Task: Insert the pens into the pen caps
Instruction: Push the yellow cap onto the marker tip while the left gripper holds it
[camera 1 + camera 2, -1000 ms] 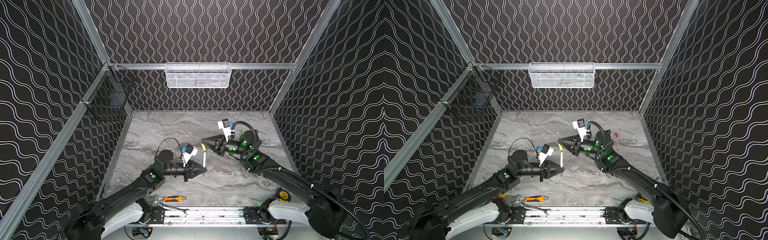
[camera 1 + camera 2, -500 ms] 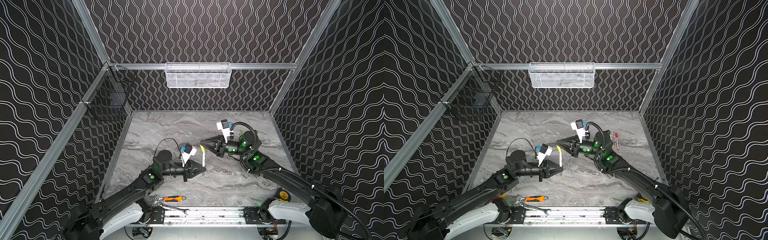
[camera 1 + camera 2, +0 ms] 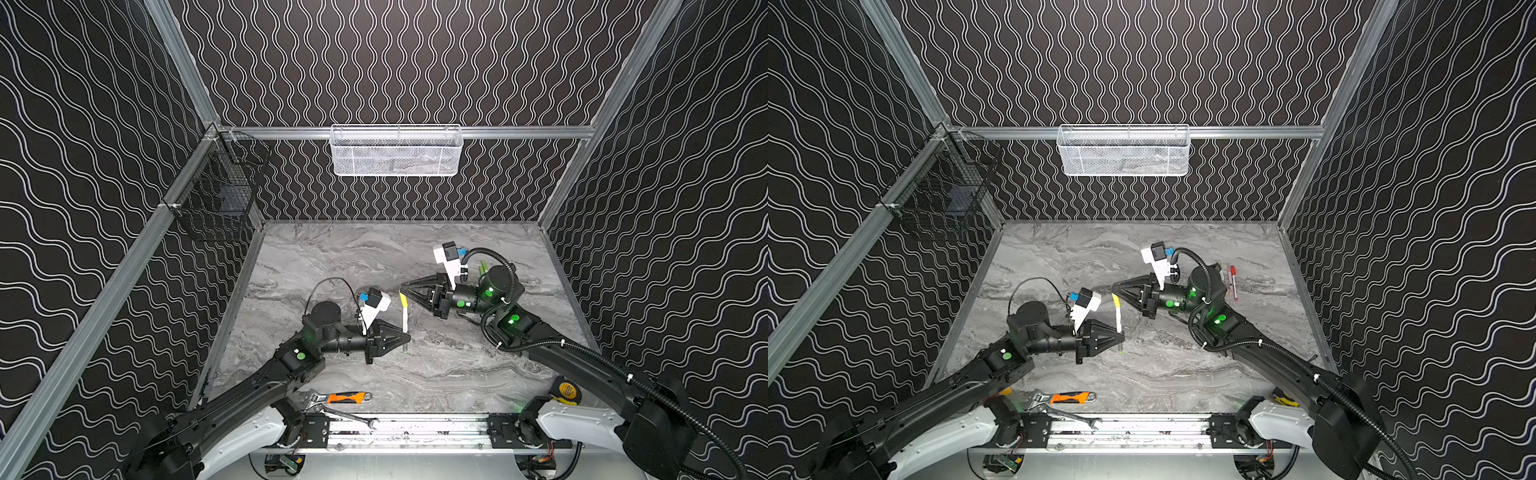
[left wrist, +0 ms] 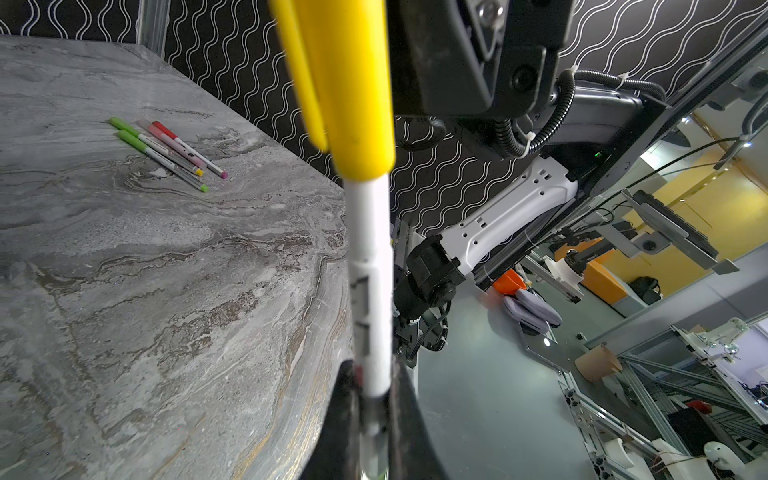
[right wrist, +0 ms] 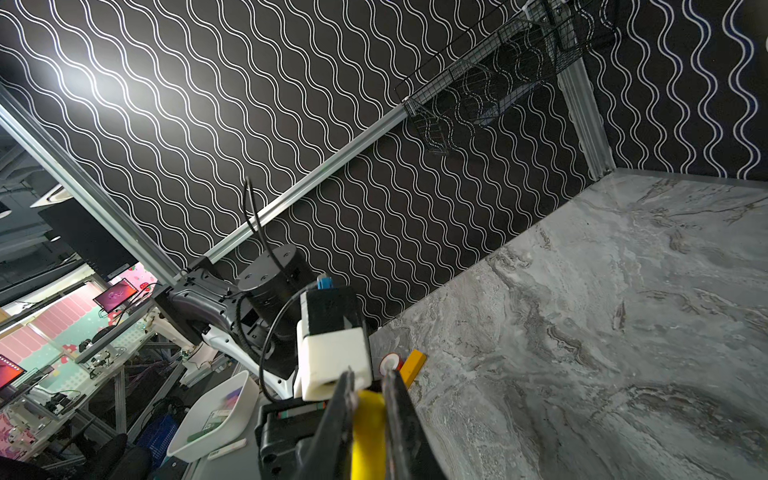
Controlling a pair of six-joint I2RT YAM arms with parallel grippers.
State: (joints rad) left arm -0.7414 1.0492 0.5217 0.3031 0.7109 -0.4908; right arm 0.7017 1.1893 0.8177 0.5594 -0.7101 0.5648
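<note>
no legible txt, pen (image 4: 370, 291) print too blurred

One yellow-capped slim white marker pen (image 4: 370, 249) at the centre of the left wrist view, four capped marker pens (image 4: 166, 156) at its upper left. Lower centre in both top views, two tools: one orange-handled adjustable wrench (image 3: 347, 398), one steel spanner (image 3: 349, 417). Two baskets: white mesh basket (image 3: 397, 151), black wire basket (image 3: 216, 199).

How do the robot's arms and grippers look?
The left arm and right arm are black, with white base segments and round green marks at joints. The left gripper and right gripper have black wedge-shaped fingers and a white camera block each. A corrugated black hose follows the right arm, a thin cable the left.
</note>
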